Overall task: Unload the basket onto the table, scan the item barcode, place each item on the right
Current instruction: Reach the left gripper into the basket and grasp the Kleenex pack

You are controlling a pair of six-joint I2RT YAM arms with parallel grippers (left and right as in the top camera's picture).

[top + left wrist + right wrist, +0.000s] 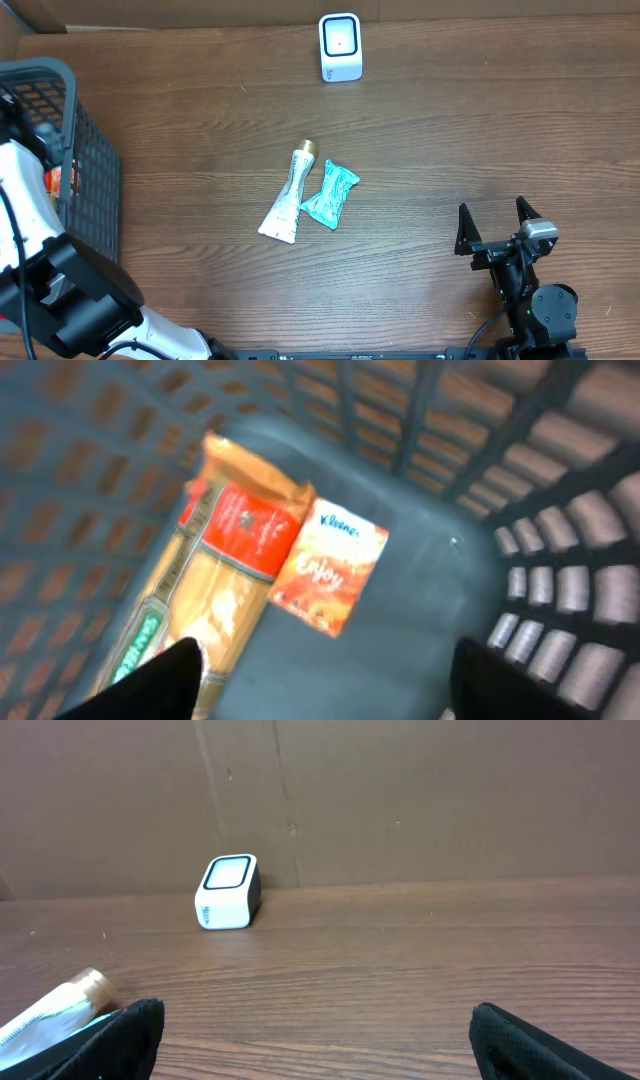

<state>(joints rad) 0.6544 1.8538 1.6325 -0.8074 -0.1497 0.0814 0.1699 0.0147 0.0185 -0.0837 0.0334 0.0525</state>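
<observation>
Left claw (328,660), spread, hangs in the basket (425,625) above Kleenex pack (330,565) and red-labelled packet (225,550); right claw (492,210) spread.

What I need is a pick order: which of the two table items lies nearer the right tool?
The teal packet; the white gold-capped tube lies beside it, on the side away from the right tool.

A wooden table (450,130) carries a white scanner (340,47), a tube (287,200) beside a teal packet (331,194), and a grey basket (90,170).
</observation>
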